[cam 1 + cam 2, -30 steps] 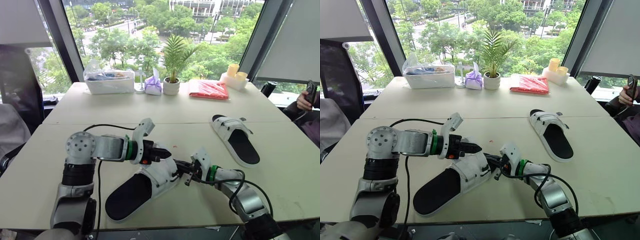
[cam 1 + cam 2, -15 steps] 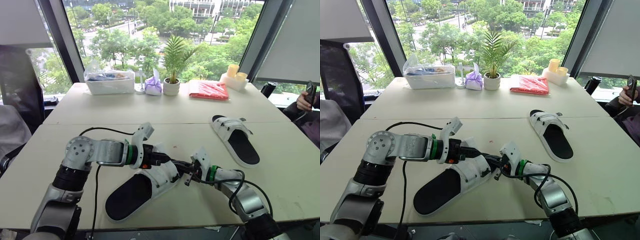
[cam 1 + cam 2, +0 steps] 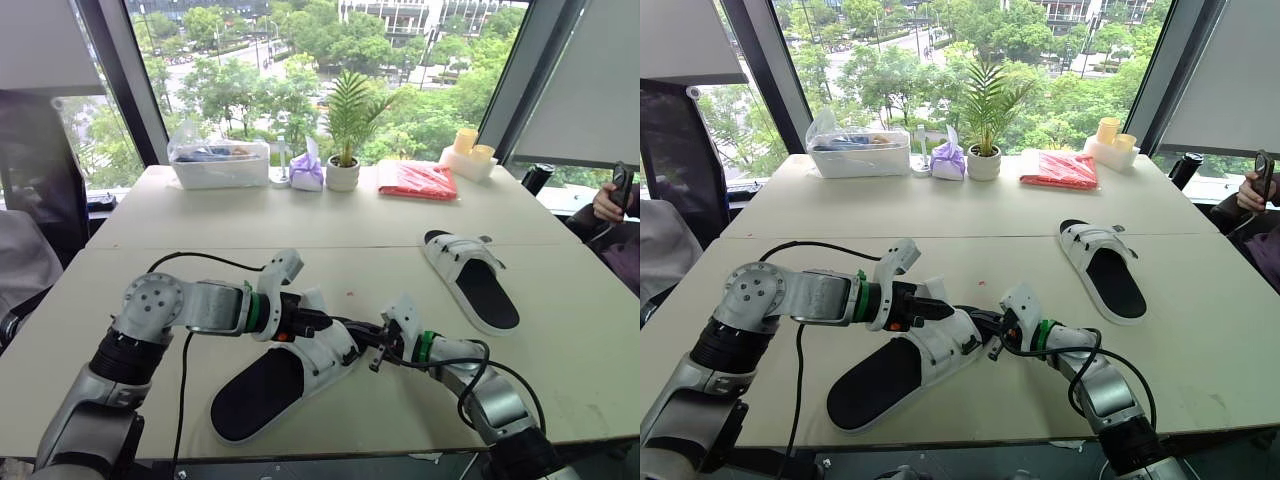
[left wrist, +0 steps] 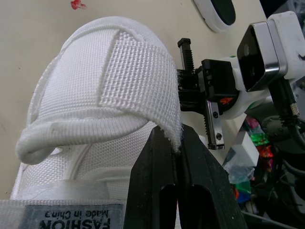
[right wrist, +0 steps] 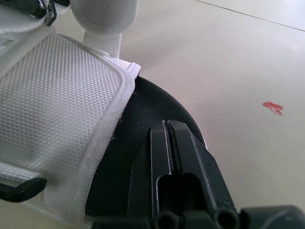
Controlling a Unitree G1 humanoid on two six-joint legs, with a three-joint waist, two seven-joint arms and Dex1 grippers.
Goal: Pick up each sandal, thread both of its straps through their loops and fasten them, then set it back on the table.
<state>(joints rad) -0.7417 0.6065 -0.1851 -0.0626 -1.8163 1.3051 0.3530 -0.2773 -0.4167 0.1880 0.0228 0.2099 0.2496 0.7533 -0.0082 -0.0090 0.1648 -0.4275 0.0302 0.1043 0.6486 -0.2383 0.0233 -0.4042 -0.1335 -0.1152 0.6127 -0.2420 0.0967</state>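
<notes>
A white sandal with a black footbed (image 3: 290, 375) lies near the table's front edge, toe toward my right arm. My left gripper (image 3: 325, 322) is over its strap end, and in the left wrist view its fingers (image 4: 157, 162) are shut on the edge of a white woven strap (image 4: 138, 71) that arches over the upper. My right gripper (image 3: 365, 340) sits at the sandal's toe; the right wrist view shows its fingers (image 5: 164, 143) shut, tips against the black footbed (image 5: 143, 129). A second white sandal (image 3: 470, 278) lies flat at the right.
Along the far edge stand a clear plastic box (image 3: 218, 160), a purple tissue pack (image 3: 306, 170), a potted plant (image 3: 343, 170), a red packet (image 3: 417, 178) and yellow cups (image 3: 472, 150). A person's hand (image 3: 612, 198) shows at the right edge. A black cable (image 3: 200, 258) loops behind my left arm.
My left arm has shifted a little and its gripper is still at the sandal's strap. The right gripper and the sandal have barely moved.
</notes>
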